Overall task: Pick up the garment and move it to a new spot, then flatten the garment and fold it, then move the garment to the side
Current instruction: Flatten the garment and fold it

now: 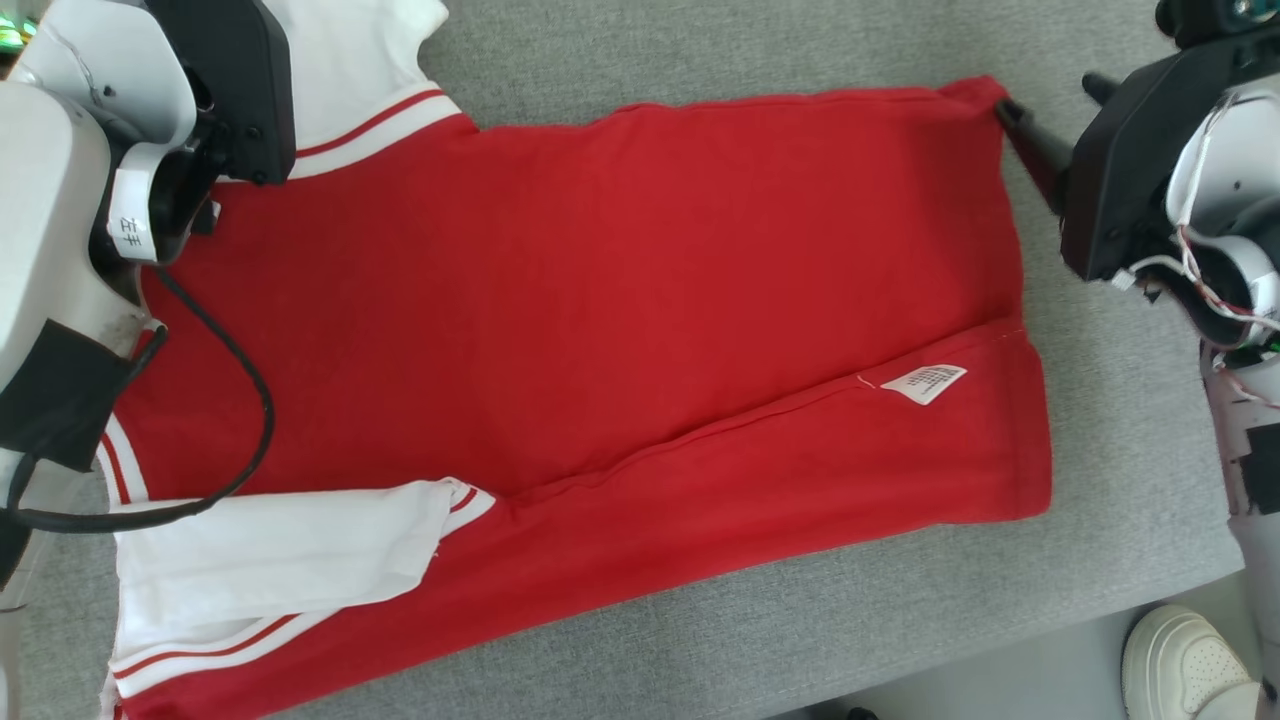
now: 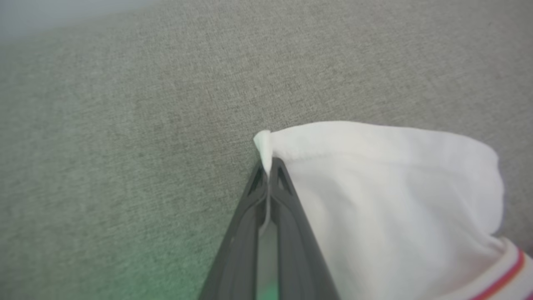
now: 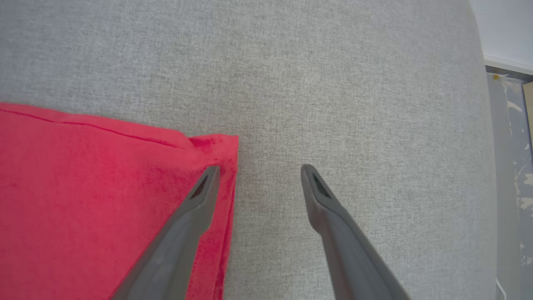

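left arm [image 1: 50,230]: pale forearm at the head view's left edge, dark wrist housing above it, black cable [image 1: 240,380] looping down from it
left gripper [image 2: 270,166]: fingers pressed together, pinching a white edge of the garment [image 2: 374,187] at the tips
right arm [image 1: 1210,200]: dark wrist at the head view's right edge, angled inward
right gripper [image 3: 258,168]: fingers spread wide, one tip over the garment's red corner

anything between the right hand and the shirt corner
Nothing visible. The open right hand is at the shirt corner: one finger over the red hem, the other over the bare grey table.
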